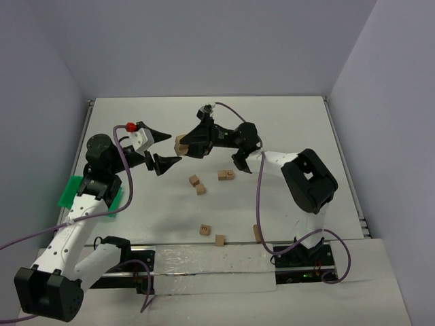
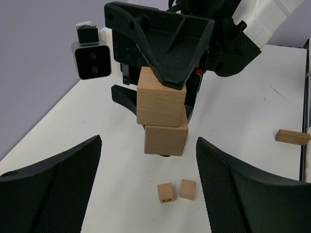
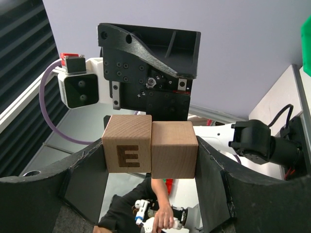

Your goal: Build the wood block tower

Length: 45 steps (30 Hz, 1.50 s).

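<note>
- Above the far middle of the table (image 1: 292, 136), your right gripper (image 1: 182, 145) is closed on two blocks (image 1: 179, 143) at once. They are pressed side by side between its fingers.
- From the right wrist you see the E block (image 3: 127, 150), with a dark letter E on its face. The plain block (image 3: 174, 149) touches its side.
- From the left wrist, the same pair appears one over the other, held well off the table.
- Your left gripper (image 1: 171, 149) faces the right one with its jaws wide open and nothing in them. The held pair is near its fingertips (image 2: 73, 174). These views do not tell you whether the pair is already between them.
- Seven loose blocks (image 1: 201, 190) lie on the table nearer to the arm bases. Two are close together near the middle, and the marked block (image 1: 225, 175) and another are just to their right.
- Two more lie near the front edge, and one lies beside the purple cable (image 1: 259, 197) of the right arm.
- A green tray (image 1: 73, 192) lies at the left side, partly under your left arm, well apart from all the blocks.
</note>
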Each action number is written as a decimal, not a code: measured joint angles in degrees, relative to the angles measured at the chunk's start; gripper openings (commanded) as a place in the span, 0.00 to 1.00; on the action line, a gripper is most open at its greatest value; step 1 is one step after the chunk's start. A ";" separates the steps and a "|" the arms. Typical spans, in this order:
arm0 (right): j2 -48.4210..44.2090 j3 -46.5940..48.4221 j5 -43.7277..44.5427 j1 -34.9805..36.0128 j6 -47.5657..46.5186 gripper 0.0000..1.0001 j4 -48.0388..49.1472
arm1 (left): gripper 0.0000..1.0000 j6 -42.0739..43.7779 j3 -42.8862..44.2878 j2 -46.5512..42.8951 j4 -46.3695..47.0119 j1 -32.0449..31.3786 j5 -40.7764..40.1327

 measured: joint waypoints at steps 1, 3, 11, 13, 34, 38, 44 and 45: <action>0.00 0.00 0.06 0.10 -0.02 0.22 0.00 | 0.84 -0.14 0.14 0.05 0.02 -0.10 -0.05; 0.00 0.00 0.12 0.27 -0.11 0.22 0.00 | 0.84 -0.30 0.53 0.17 0.04 -0.30 -0.08; 0.00 0.02 0.36 0.53 -0.85 0.24 -0.02 | 0.73 -0.93 1.88 0.89 0.35 -1.10 -0.21; 0.00 0.03 0.36 0.64 -0.97 0.24 -0.02 | 0.72 -1.21 2.14 1.13 0.42 -1.35 -0.21; 0.00 0.09 1.30 0.82 -1.27 0.35 -0.31 | 0.52 -1.87 3.05 3.41 0.56 -3.37 -0.45; 0.00 0.17 1.99 0.80 -1.28 0.39 -0.50 | 0.46 -2.22 3.50 3.93 0.51 -3.87 -0.61; 0.00 0.17 2.43 0.78 -1.64 0.53 -0.55 | 0.29 -3.07 3.67 4.16 0.47 -3.91 -0.86; 0.00 0.17 2.44 0.76 -1.74 0.56 -0.53 | 0.26 -3.18 3.67 4.16 0.45 -3.89 -0.87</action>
